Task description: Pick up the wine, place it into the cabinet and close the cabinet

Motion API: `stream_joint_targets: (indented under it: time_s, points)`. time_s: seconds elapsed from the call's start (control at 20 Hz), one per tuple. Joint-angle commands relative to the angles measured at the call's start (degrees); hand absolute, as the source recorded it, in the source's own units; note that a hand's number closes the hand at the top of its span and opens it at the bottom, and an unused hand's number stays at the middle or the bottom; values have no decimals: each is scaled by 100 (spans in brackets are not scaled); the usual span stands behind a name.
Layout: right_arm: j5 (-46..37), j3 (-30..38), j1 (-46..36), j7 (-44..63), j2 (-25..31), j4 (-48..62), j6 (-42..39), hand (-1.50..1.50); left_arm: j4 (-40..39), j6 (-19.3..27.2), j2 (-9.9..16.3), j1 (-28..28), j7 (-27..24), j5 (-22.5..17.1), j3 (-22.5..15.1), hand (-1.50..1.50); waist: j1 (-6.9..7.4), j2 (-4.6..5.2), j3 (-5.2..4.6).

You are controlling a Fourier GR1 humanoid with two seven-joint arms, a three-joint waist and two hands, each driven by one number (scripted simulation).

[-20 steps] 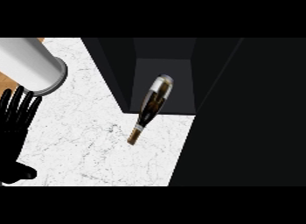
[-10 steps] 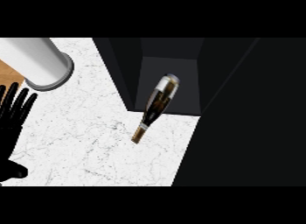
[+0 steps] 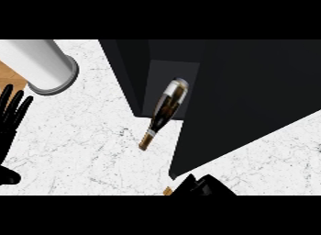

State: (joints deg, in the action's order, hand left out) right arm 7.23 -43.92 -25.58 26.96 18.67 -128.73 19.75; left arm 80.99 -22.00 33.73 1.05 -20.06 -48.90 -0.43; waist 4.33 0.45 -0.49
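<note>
The wine bottle lies tilted at the open black cabinet's mouth, its neck out over the white marble tabletop. The left hand rests open at the left edge, grasping nothing. Whether the right hand at the near edge is clenched, I cannot tell.

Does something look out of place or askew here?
Yes. The wine bottle lies on its side, slanted, with its base inside the open cabinet and its neck sticking out over the counter. No robot hand holds it, and the cabinet is not closed.
</note>
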Motion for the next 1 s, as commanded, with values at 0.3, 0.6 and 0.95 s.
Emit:
stream_joint_targets:
  time_s: [0.3,0.6,0.95]
  points:
    - [572,957,-3086,650,-1841,3116,480,150,-458,-375,-54,-174,-264,112,264,-150,-189,-20,35]
    - [1203,1348,-3156,-76,-1860,3965,292,150,-595,-553,13,-142,-206,146,601,-150,-323,-34,45]
    - [1312,2039,-2892,-664,-1859,4834,-301,150,-443,-544,-36,-155,10,130,795,-150,-368,-37,48]
